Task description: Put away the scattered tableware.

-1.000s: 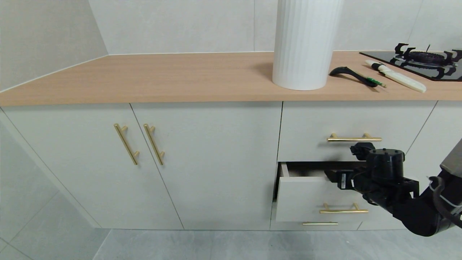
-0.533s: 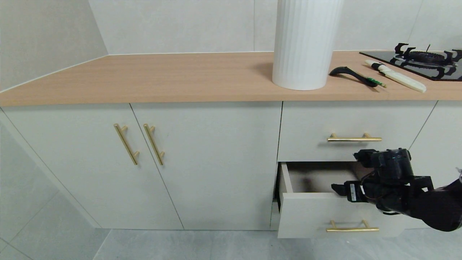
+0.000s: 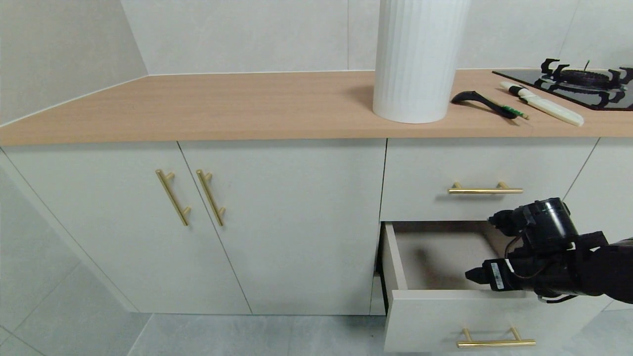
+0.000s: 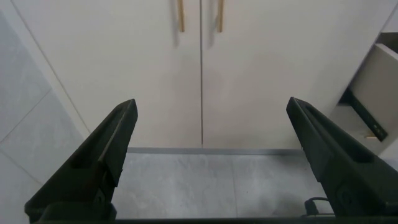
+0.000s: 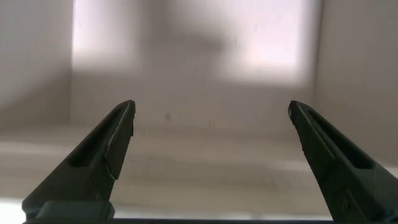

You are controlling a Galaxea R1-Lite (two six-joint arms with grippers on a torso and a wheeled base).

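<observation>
Head view, drawer: the open drawer [image 3: 445, 295] stands well out below the surface [image 3: 222, 106], and its floor is bare.
Head view, right pincer: the right pincer [image 3: 472, 275] hovers just above the drawer's front rim, pointing across the opening. The gold handle [image 3: 496, 341] sits below it, untouched.
Head view, tableware: a black spoon [image 3: 477, 100], a green-banded stick [image 3: 514, 112] and a white knife [image 3: 544, 106] lie on the surface between a tall white ribbed cylinder [image 3: 418, 59] and the hob [image 3: 583, 81], well above the drawer.
Head view, step: the drawer looks open enough. I judge the arm should next lift outward, missing the upper handle [image 3: 484, 190] and the surface's front edge.
Left wrist view, left pincer: the left pincer [image 4: 208, 168] is spread wide and holds nothing, low before the cupboard doors [image 4: 199, 68], with open floor [image 4: 205, 180] beneath.
Right wrist view, right pincer: it is wide and empty, facing the drawer's pale inside.
Right wrist view, room: the span between the side walls looks ample for long pieces.
</observation>
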